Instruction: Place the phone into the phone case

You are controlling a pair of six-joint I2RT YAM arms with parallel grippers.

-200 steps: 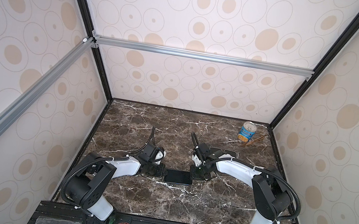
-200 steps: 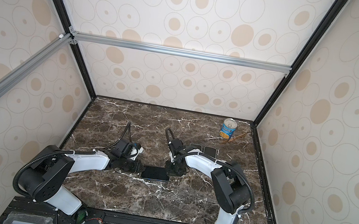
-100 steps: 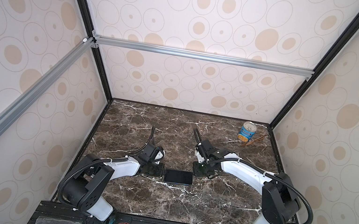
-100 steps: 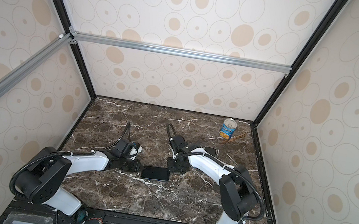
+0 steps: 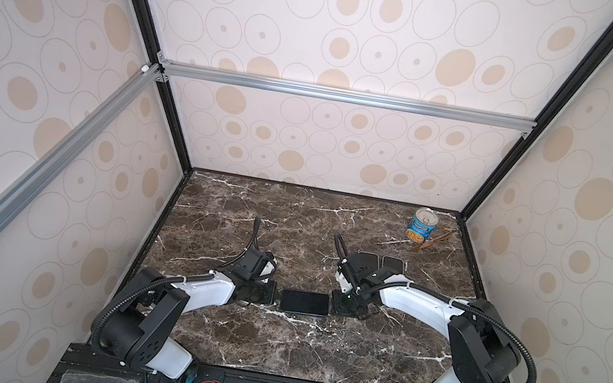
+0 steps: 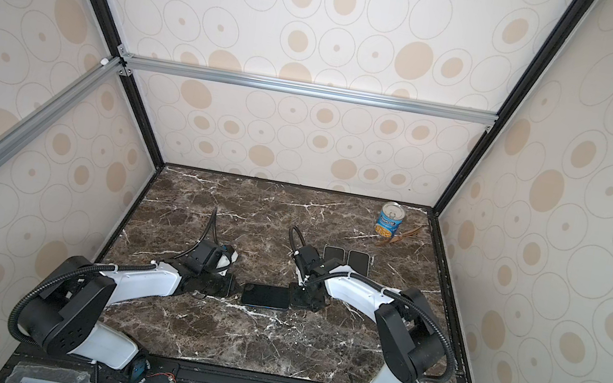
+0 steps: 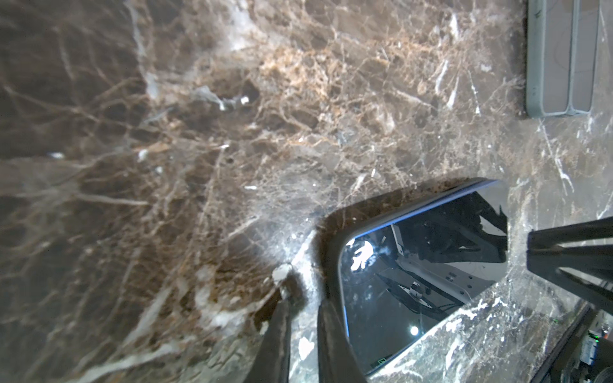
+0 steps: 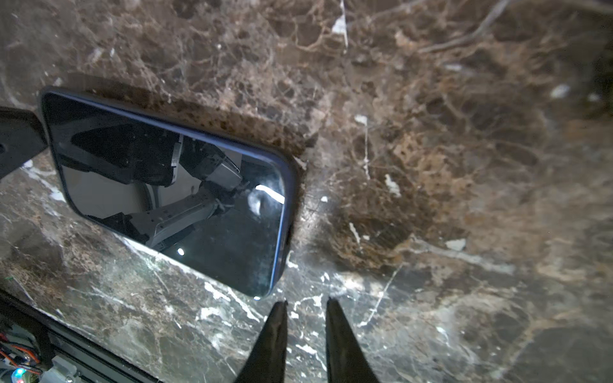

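Item: black glass-fronted phone point(image 5: 305, 303), flat, screen up, centre-front on brown veined marble tabletop point(image 5: 270, 346), between both arms. Dark-blue rim point(image 8: 289, 205) round screen looks like the phone case already on; not certain. Left gripper point(image 7: 303, 301): jaws nearly together, slim gap, nothing held, tips low at one short end of phone; contact unclear. Right gripper point(image 8: 306, 302): likewise nearly closed, empty, just beside corner of opp. short end, apart from it. Step, est.: seating/checking fit, late in task. Next, est.: closed tips press rim corners down evenly, phone braced from other end vs. skidding. Also: two flat dark slabs point(image 5: 367, 259) behind right arm; blue-label tin point(image 5: 423, 225), back corner.
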